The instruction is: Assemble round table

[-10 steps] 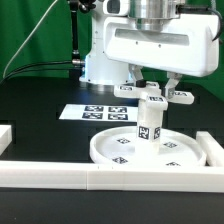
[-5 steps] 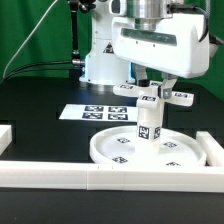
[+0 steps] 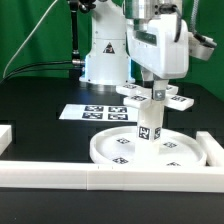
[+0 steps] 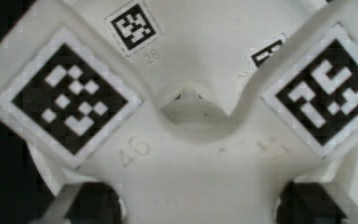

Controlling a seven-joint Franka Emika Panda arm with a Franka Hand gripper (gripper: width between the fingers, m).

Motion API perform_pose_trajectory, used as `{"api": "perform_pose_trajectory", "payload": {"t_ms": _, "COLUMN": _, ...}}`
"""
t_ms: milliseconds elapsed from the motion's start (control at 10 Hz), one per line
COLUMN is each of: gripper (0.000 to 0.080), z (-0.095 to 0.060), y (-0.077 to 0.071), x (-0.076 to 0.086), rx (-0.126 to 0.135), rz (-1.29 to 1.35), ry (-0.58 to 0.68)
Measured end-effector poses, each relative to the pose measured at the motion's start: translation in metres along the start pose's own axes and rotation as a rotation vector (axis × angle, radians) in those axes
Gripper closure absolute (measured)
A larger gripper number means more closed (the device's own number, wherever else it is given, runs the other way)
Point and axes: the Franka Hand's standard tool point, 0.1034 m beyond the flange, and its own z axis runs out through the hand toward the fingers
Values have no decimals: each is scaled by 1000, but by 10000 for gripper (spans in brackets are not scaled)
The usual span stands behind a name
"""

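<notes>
Gripping the cross-shaped foot (image 3: pixel 176 99) at its hub, the hand (image 3: pixel 157 92) hangs straight down from the top of the exterior frame, a little right of centre. Its jaws are drawn narrow around the middle of the part. The foot's arms spread out level on either side of the fingers, with small black-and-white tags on their upper faces. The foot sits on the upper end of the short cylindrical leg (image 3: pixel 150 125), though I cannot tell how far it is seated. The leg stands upright just right of the frame's centre and carries tags on its sides. It rises from the middle of the large rimmed round disc (image 3: pixel 95 152), which lies flat on the black counter (image 3: pixel 40 125) in the lower right of the frame. More tags show on the disc's floor around the leg's base.

The marker board (image 3: pixel 90 112) lies flat behind the disc, toward the exterior view's left, near the rim but apart from it. A long white border rail (image 3: pixel 90 178) crosses the lower frame just in front of the disc. Another rail piece (image 3: pixel 213 148) stands close beside the disc at the right edge.

In the wrist view the foot fills the picture. Large tags lie on its arms around the hub, and two dark, blurred fingertips (image 4: pixel 91 200) flank it.
</notes>
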Motion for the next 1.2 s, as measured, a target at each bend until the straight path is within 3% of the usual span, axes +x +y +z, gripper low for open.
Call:
{"api": "perform_pose_trajectory", "payload": {"t_ms": 800, "gripper": 363, "z": 0, "y": 0, "x": 1, "rx": 33, "rz": 517, "ry": -34}}
{"api": "perform_pose_trajectory", "payload": {"t_ms": 1200, "gripper": 363, "z": 1, "y": 1, "x": 4, "rx": 51, "rz": 613, "ry": -70}}
